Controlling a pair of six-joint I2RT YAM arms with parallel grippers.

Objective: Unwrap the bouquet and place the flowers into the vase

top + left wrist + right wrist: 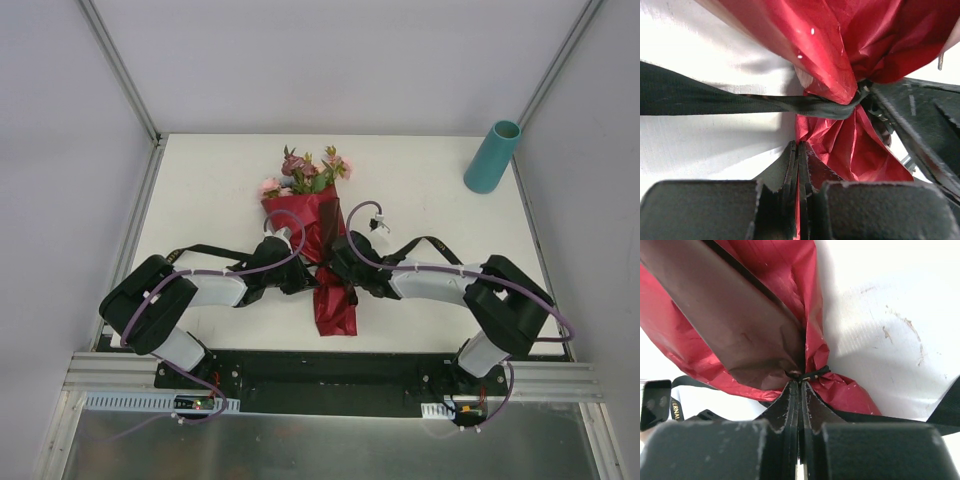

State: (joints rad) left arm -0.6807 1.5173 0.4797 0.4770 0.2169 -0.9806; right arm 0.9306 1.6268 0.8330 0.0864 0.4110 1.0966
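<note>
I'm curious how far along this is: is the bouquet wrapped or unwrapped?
Wrapped. The red paper encloses the stems, cinched at the waist by the black ribbon; only the flowers poke out.

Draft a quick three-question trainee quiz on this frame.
1. True or false: the vase already holds the flowers.
2. Where on the bouquet do the left gripper and right gripper sit? A: at the blooms. B: at the waist tied by the ribbon. C: at the near tail end.
3. Fill in: the ribbon around the maroon wrap is ___ in colour.
Key: 1 false; 2 B; 3 black.
</note>
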